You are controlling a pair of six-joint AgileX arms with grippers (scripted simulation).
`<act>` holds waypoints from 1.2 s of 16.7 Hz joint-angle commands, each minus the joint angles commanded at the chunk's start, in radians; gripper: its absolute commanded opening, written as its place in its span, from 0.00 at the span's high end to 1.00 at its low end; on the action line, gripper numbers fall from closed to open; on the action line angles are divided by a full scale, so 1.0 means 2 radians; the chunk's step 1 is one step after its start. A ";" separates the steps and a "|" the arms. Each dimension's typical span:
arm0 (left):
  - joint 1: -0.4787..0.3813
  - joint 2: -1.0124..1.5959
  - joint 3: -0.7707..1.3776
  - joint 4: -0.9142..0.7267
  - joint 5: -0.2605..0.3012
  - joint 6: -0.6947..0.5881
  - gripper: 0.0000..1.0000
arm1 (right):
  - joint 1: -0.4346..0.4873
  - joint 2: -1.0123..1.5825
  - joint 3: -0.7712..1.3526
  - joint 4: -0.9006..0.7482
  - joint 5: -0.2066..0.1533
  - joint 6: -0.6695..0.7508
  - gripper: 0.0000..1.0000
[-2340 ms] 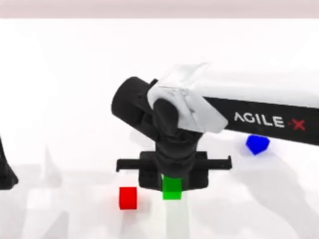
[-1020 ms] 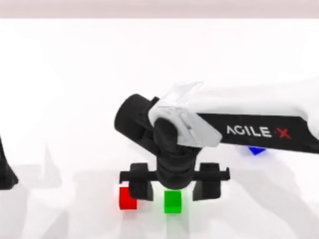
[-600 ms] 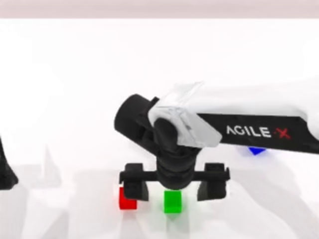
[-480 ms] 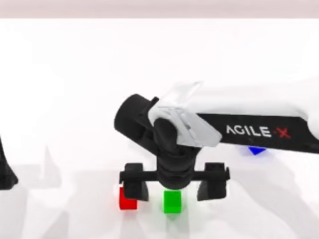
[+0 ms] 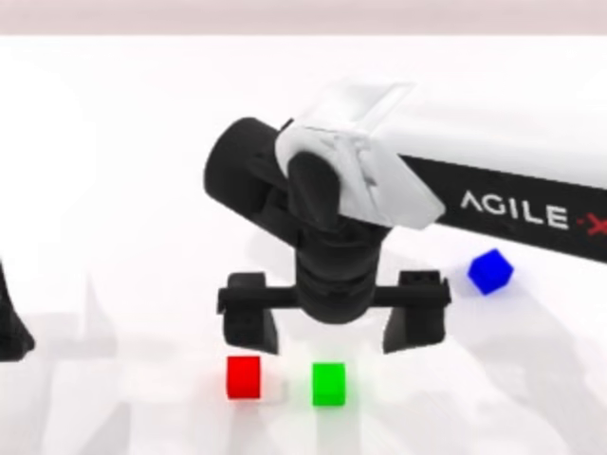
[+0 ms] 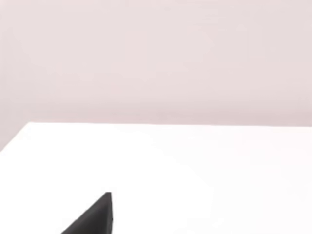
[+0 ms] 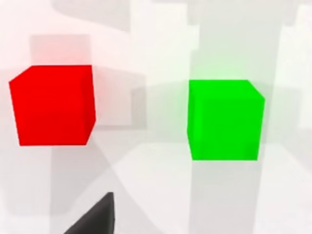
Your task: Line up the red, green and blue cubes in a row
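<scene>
Right gripper (image 5: 334, 322) spread, empty, above red cube (image 5: 243, 376) and green cube (image 5: 328, 383) near table's front edge; blue cube (image 5: 490, 271) lies rightward, nearer right arm.

1. The red cube (image 5: 243, 376) sits on the bench (image 5: 142, 190) near its front edge, left of centre.
2. The green cube (image 5: 328, 384) sits just to the right of it, apart, on about the same line.
3. The blue cube (image 5: 490, 271) lies well off to the right and farther back, out of that line.
4. The right tool (image 5: 334, 322) hangs above the bench just behind the first two cubes, its fingers spread wide and touching neither.
5. The left arm (image 5: 11, 322) stays at the bench's left edge.
</scene>
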 joint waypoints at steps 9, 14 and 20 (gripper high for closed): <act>0.000 0.000 0.000 0.000 0.000 0.000 0.00 | -0.032 0.002 -0.001 0.002 0.000 -0.056 0.00; 0.000 0.000 0.000 0.000 0.000 0.000 0.00 | -0.118 0.004 -0.013 0.011 -0.004 -0.221 0.00; 0.000 0.000 0.000 0.000 0.000 0.000 0.00 | -0.232 0.004 -0.033 0.023 -0.008 -0.455 0.00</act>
